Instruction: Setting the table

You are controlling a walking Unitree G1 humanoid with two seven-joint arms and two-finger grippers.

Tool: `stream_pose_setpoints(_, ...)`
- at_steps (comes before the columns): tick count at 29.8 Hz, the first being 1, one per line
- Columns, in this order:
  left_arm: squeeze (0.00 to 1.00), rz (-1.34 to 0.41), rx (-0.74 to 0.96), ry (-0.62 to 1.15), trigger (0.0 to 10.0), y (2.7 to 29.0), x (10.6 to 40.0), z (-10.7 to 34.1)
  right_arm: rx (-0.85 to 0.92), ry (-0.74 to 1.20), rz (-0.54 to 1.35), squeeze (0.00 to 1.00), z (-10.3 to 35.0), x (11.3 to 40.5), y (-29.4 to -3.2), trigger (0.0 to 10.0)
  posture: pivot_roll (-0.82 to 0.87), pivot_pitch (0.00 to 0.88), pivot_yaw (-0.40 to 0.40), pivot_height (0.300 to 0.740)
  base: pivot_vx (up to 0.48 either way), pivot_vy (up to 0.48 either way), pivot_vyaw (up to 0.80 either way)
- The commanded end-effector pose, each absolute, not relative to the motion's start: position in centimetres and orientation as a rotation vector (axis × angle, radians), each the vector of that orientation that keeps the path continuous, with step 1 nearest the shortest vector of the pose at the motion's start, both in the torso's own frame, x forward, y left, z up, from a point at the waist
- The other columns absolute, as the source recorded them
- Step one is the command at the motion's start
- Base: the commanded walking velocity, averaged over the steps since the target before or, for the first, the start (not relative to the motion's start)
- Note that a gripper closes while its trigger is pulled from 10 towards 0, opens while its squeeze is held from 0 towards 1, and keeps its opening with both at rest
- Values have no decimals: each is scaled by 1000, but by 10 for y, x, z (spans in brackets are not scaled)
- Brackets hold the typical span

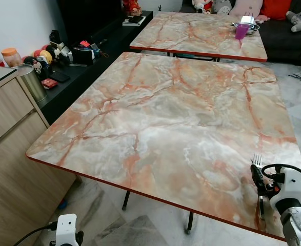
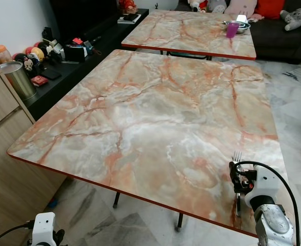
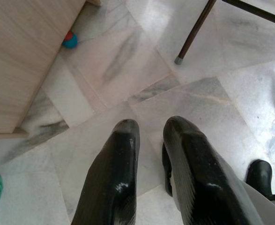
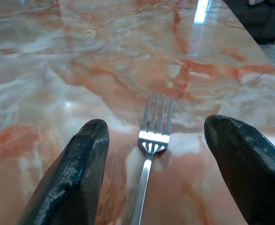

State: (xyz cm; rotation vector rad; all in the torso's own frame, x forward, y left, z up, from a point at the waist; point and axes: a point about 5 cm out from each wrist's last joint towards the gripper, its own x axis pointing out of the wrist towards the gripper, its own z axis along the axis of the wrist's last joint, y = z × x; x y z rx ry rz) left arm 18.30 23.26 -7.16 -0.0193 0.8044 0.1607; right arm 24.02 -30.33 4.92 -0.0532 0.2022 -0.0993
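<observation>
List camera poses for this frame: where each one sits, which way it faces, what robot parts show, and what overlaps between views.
Left eye: on the head, facing forward and down over the marble table; right gripper sits at the near right corner above a fork.
Right eye: same head and scene; second table with a purple cup behind.
Left wrist: on the idle left arm, facing the tiled floor along the left gripper.
Right wrist: low over the tabletop, jaws open either side of the fork.
Shared: fork and table in both eyes and right wrist.
</observation>
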Motion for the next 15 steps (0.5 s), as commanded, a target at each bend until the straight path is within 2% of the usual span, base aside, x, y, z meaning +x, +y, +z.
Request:
stream_pose_setpoints(1, 0, 172, -6, 811, 10000, 238, 181, -71, -44, 237, -105, 0, 44, 239, -304, 10000, 17, 29, 26, 740, 0, 0, 0)
stream_pose_setpoints(15, 0, 161, 5, 813, 10000, 237, 181, -71, -20, 279, -120, 0, 36, 239, -306, 10000, 18, 30, 25, 740, 0, 0, 0)
